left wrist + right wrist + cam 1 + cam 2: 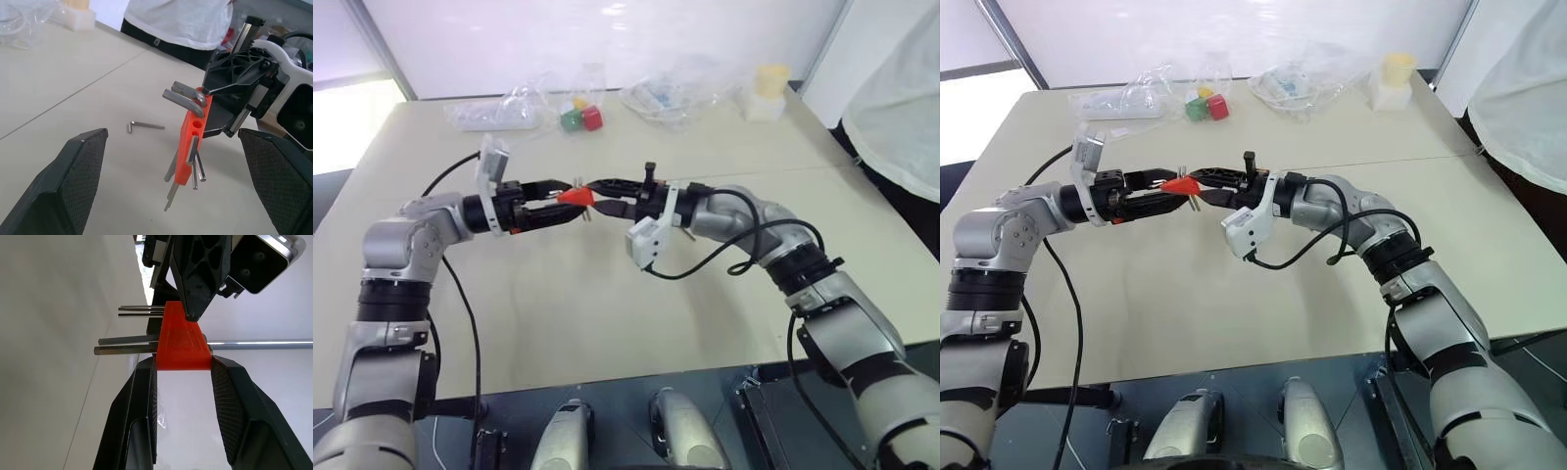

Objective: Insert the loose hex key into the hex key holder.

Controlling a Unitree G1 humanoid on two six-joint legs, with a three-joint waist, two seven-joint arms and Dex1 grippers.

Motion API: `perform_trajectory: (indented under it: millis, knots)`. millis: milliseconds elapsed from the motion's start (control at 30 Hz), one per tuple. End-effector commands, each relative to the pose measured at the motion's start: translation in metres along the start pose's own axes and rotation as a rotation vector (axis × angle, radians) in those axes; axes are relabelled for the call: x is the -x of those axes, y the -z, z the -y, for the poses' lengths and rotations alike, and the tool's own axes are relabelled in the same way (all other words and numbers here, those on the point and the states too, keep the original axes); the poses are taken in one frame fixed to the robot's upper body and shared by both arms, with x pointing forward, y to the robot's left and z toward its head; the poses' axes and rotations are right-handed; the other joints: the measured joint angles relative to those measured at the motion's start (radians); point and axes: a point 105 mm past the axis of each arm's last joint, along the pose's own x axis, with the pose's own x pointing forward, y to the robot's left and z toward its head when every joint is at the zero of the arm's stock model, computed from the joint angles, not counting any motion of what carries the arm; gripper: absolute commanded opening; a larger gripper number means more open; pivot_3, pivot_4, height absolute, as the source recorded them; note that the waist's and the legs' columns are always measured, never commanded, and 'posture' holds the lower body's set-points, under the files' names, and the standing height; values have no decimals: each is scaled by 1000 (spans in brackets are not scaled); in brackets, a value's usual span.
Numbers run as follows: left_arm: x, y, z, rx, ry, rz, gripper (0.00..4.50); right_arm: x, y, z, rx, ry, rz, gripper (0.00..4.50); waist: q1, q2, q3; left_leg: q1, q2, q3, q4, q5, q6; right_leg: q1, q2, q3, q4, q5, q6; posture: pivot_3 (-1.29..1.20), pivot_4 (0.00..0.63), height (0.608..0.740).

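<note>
Holder (183,342) between right jaws, seemingly.

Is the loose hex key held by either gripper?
No: the loose hex key lies on the table, while the right gripper clamps the holder.

The hex key holder (193,139) is smooth orange-red plastic with a slight sheen; its keys are bare grey metal. The loose hex key (144,126) is dull dark metal. The worktop (607,304) looks matt beige and smooth. The right end effector (183,367) has black pads with a fine rough grid. Crinkled clear plastic bags (509,106) lie far left.
</note>
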Motion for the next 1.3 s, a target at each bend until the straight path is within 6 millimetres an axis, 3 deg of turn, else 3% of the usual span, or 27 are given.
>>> perform_trajectory:
  millis: [33, 633, 767, 1000, 1300]
  knots:
    - [6, -16, 4, -53, 8, 38, 4500, 3, -1, 22, 16, 69, 6, 1002, 0, 0, 0, 0, 0, 0, 0, 0, 0, 0, 0, 0, 0, 0, 0, 0, 150, 740]
    - [8, -22, 6, -44, 12, 72, 4500, 6, 1, 21, 9, 49, 3, 1002, 0, 0, 0, 0, 0, 0, 0, 0, 0, 0, 0, 0, 1, 0, 0, 0, 150, 740]
    - [6, -20, 9, -39, 23, 68, 3502, 6, 0, 22, 9, 49, 4, 1002, 0, 0, 0, 0, 0, 0, 1, 0, 0, 0, 0, 0, 1, 0, 0, 0, 150, 740]
    - [3, -16, 11, -34, 31, 59, 140, 6, 0, 22, 1, 50, 3, 1002, 0, 0, 0, 0, 0, 0, 1, 0, 0, 0, 0, 0, 2, 0, 0, 0, 150, 740]
    - [1, -12, 12, -35, 33, 40, 140, 5, -2, 24, -11, 59, 3, 1002, 0, 0, 0, 0, 0, 0, 1, 0, 0, 0, 0, 0, 3, 0, 0, 0, 150, 740]
